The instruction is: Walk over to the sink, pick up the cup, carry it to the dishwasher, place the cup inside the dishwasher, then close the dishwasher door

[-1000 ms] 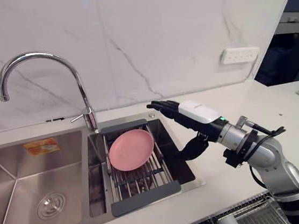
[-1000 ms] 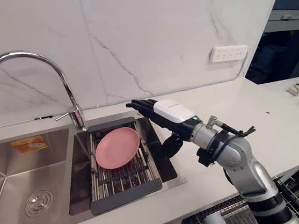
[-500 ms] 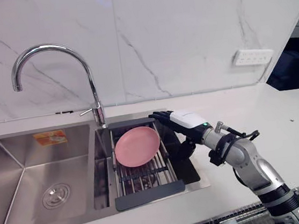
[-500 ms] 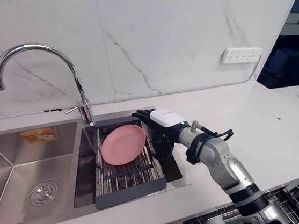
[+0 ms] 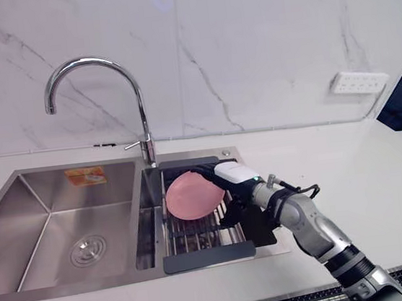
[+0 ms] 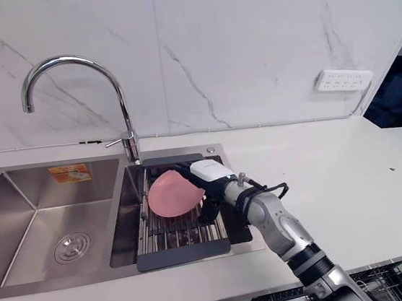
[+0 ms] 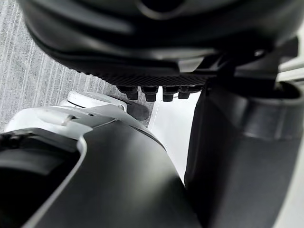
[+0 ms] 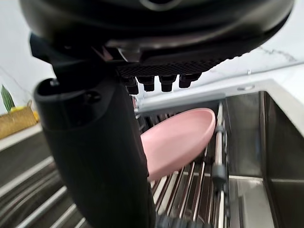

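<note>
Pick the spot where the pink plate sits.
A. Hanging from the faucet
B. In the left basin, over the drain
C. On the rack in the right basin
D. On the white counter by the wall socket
C: the pink plate rests on the rack in the right basin, with the right hand close beside it.

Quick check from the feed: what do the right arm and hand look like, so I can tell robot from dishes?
The right hand is dark, with a glossy white cover across its back and black fingers. The right arm behind it is silver-grey metal in rounded, jointed segments, with a black ribbed band further down.
</note>
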`<state>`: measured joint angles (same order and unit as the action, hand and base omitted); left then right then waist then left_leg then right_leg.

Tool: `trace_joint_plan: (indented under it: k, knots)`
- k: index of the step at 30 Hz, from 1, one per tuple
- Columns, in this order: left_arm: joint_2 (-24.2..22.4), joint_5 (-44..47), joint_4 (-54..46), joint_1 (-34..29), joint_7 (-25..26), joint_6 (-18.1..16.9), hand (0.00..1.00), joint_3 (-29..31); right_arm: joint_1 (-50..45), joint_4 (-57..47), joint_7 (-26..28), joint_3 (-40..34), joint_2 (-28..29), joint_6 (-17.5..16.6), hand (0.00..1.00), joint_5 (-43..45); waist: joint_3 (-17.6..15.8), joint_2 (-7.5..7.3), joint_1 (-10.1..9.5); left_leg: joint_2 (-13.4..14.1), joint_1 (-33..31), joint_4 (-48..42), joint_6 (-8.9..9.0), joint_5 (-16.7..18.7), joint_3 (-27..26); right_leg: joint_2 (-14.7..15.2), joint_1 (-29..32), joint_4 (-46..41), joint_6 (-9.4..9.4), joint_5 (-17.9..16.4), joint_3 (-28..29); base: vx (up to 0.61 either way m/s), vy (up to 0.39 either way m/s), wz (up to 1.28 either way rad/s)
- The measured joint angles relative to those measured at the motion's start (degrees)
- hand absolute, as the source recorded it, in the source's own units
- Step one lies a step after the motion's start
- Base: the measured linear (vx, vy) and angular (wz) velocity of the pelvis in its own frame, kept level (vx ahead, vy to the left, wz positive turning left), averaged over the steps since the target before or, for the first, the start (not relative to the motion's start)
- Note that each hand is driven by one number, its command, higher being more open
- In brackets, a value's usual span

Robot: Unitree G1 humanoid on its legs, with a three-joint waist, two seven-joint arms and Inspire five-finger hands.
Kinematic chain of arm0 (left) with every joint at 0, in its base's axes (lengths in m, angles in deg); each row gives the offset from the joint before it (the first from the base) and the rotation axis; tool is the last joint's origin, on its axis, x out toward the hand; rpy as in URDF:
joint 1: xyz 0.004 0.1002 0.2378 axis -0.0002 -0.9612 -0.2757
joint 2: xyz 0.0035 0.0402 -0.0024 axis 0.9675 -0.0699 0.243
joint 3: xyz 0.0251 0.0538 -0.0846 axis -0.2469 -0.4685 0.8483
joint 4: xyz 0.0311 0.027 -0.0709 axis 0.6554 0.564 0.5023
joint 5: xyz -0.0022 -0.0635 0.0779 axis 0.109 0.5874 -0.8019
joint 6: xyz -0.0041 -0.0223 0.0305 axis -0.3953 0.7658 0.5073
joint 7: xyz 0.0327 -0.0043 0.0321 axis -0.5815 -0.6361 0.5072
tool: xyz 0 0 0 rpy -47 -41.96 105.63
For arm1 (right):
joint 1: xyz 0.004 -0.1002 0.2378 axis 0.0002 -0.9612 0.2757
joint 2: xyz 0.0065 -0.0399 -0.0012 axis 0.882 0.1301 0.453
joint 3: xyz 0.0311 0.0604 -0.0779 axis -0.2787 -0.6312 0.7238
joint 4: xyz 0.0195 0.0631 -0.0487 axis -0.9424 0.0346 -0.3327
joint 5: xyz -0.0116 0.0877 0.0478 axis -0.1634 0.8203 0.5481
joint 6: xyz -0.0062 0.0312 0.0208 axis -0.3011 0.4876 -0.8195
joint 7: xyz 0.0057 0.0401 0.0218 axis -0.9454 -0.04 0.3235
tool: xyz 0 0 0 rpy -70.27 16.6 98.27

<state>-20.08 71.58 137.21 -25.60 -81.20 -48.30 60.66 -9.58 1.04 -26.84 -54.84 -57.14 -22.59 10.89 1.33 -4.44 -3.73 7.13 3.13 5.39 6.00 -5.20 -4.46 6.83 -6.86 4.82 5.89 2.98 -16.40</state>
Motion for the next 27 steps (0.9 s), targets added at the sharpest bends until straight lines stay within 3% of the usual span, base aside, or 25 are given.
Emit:
trace_joint_plan:
  k: [9, 24, 25, 27]
  knots:
    - [-0.42, -0.09, -1.47, 0.51, 0.89, 0.92, 1.00, 0.11, 1.76, 4.70, -2.49, 3.64, 1.67, 0.17, 1.00, -12.05, -2.11, 1.00, -0.34, -0.26, -0.32, 0.00, -0.03, -0.03, 0.63, 0.37, -0.24, -0.01, 0.24, -0.07, -1.24, -0.01, 0.001, 0.04]
    - [-0.66, -0.08, -1.62, 1.19, 1.05, 1.65, 1.00, 0.38, 2.40, 5.85, -10.48, 5.80, 2.71, 2.04, 1.00, -23.10, -3.48, 1.62, -0.38, -0.33, -0.13, 0.01, -0.06, -0.07, 0.66, 0.77, -0.72, -0.01, 0.55, -0.20, -2.09, 0.00, 0.000, 0.00]
    - [-0.64, -0.08, -1.62, 1.19, 1.05, 1.66, 1.00, 0.38, 2.40, 5.88, -10.82, 6.24, 2.69, 2.21, 0.00, -23.44, -3.57, 1.64, -0.35, -0.32, 0.00, 0.02, -0.05, -0.06, 0.66, 0.81, -0.89, -0.01, 0.57, -0.20, -2.48, -0.04, -0.004, 0.00]
    - [-0.64, -0.08, -1.63, 1.21, 1.06, 1.68, 1.00, 0.37, 2.40, 5.96, -11.23, 6.67, 2.73, 2.43, 0.00, -23.62, -3.59, 1.66, -0.37, -0.31, -0.02, 0.02, -0.04, -0.05, 0.65, 0.83, -0.97, -0.01, 0.65, -0.26, -2.89, -0.03, -0.001, 0.00]
